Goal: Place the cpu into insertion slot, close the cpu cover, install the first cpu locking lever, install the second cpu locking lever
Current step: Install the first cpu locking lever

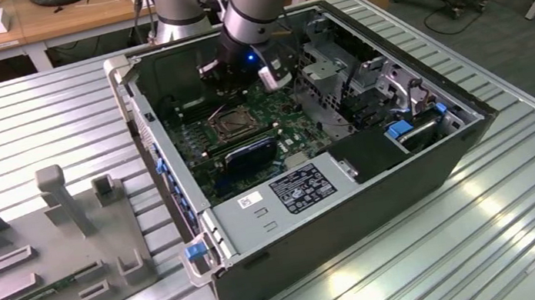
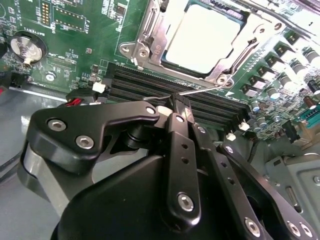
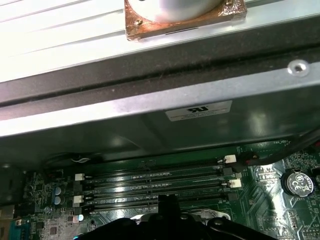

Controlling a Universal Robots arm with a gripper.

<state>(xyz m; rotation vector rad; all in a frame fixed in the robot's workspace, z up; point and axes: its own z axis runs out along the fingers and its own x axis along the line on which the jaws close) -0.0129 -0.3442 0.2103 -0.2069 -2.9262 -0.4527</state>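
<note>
Second wrist view: cpu [image 2: 202, 37] pale silver square, flat in slot [image 1: 233, 126], silvery cover [image 2: 151, 26] framing it. Cpu just beyond my gripper [image 2: 174, 106], across black memory slots [image 2: 142, 82]. My fingers [image 2: 181, 104] pressed together, tips at thin lever [image 2: 206, 90]; cannot tell whether pinching it. Exterior view: slot mid-board inside open case [image 1: 359, 212].

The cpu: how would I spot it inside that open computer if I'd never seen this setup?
Look inside the open computer case to the green motherboard. Beside the long black memory slots sits a silvery metal frame. The cpu is the flat, pale square within it, the board's only plain, featureless patch.
</note>
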